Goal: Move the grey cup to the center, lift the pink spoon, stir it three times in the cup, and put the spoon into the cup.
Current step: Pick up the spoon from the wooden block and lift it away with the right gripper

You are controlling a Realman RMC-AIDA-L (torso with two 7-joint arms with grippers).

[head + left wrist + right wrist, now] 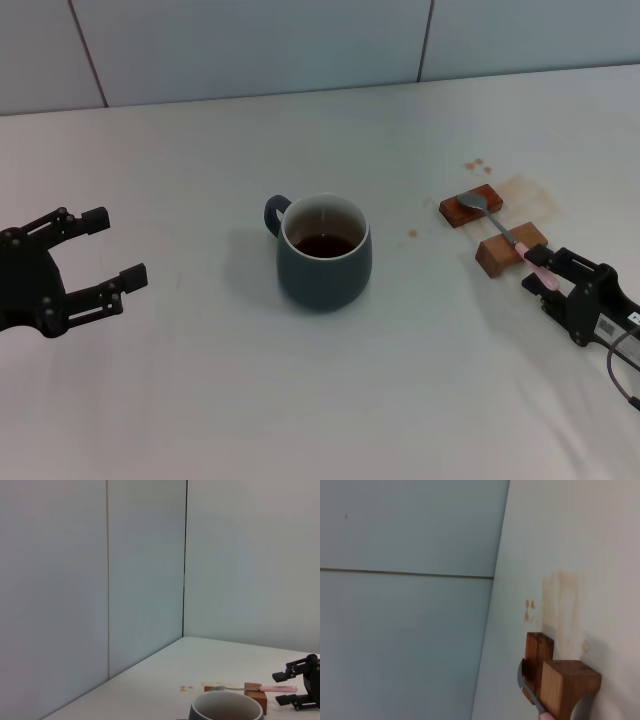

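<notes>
The rounded dark blue-grey ceramic mug (324, 251) sits about mid-table with its small loop handle turned toward the robot's left and the back wall, dark brown liquid low inside its pale interior. So the grey cup looks placed; to my eye the job now is the spoon.

Over on the robot's right, the slim spoon with the silvery metal bowl and thin pale pink handle (505, 229) lies bridged across two small brown wooden blocks (471, 208), bowl on the far block, handle over the near one. The right gripper (546, 281) is down low at the handle, its black fingers spread either side of the pink part and not yet closed on it. From the left wrist view you can see the same thing: the handle sits between the jaws with daylight on both sides.

The left gripper (108, 268) hovers well apart from the mug, fingers wide, holding nothing.

Here's the worry. That grip is well back from the bowl, so if the fingers close there the spoon may pivot or droop, bowl swinging down as it lifts. It could also drag the near block along or tip it. There are already brownish stains (520, 190) on the white table (200, 400) behind the blocks and a few drops beside them, so splashing seems a live risk once stirring starts. A loose spoon hitting the mug rim could knock it.
</notes>
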